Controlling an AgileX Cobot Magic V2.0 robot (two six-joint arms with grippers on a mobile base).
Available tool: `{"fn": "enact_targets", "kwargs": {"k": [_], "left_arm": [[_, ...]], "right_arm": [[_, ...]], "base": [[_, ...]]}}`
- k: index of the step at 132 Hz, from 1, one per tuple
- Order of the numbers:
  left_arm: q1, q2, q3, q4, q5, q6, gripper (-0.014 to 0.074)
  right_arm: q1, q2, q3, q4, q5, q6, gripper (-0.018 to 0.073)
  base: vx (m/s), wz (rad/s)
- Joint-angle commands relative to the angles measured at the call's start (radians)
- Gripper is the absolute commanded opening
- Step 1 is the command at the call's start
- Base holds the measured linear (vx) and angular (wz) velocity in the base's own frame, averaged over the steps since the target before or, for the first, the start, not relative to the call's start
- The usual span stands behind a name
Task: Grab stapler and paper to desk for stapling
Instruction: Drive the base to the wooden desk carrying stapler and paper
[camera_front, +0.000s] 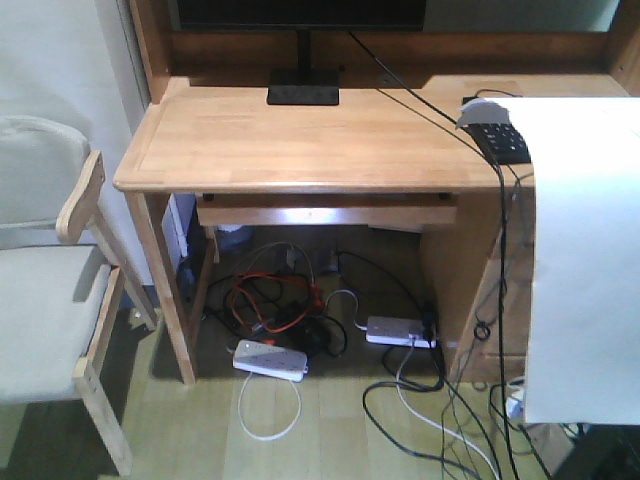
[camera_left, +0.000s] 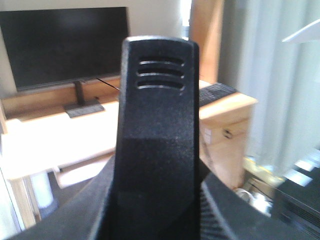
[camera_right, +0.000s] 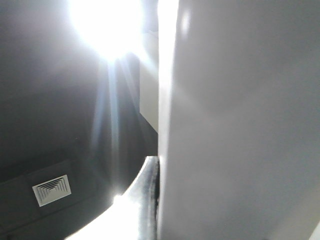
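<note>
One paper (camera_front: 585, 260), one desk (camera_front: 300, 140).

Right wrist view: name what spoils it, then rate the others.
Right wrist view: a ceiling light flares into streaks, washing out the upper left; the paper fills the right half. Left wrist view: a blurred black object blocks the centre. Front view: clear, evenly lit.

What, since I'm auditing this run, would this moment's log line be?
phase: carry to desk | left gripper holds stapler | right gripper holds paper, hanging | neither on desk yet
</note>
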Motion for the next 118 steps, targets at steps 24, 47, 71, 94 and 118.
{"fn": "enact_targets", "kwargs": {"k": [24, 47, 71, 94, 118], "left_arm": [[-0.005, 0.019, -0.02, -0.017, -0.122, -0.003, -0.0006], [-0.005, 0.019, -0.02, -0.017, -0.122, -0.003, -0.0006], [-0.005, 0.019, -0.02, -0.017, -0.122, -0.003, -0.0006], [-0.005, 0.019, -0.02, -0.017, -0.122, -0.003, -0.0006], [-0.005, 0.019, -0.02, -0.017, -0.122, -0.003, -0.0006]], "right_arm": [[-0.005, 0.009, -0.024, 0.003, -0.044, -0.003, -0.0006], [-0.005, 0.009, -0.024, 0.003, -0.044, -0.003, -0.0006], [-0.005, 0.009, -0.024, 0.002, -0.044, -0.003, -0.0006], [-0.005, 0.009, -0.024, 0.002, -0.045, -0.003, -0.0006], [-0.005, 0.009, -0.024, 0.002, -0.045, -0.003, -0.0006]], "base": [[0.41, 0.05], [0.4, 0.04], [0.38, 0.01], [0.37, -0.02], [0.35, -0.02]]}}
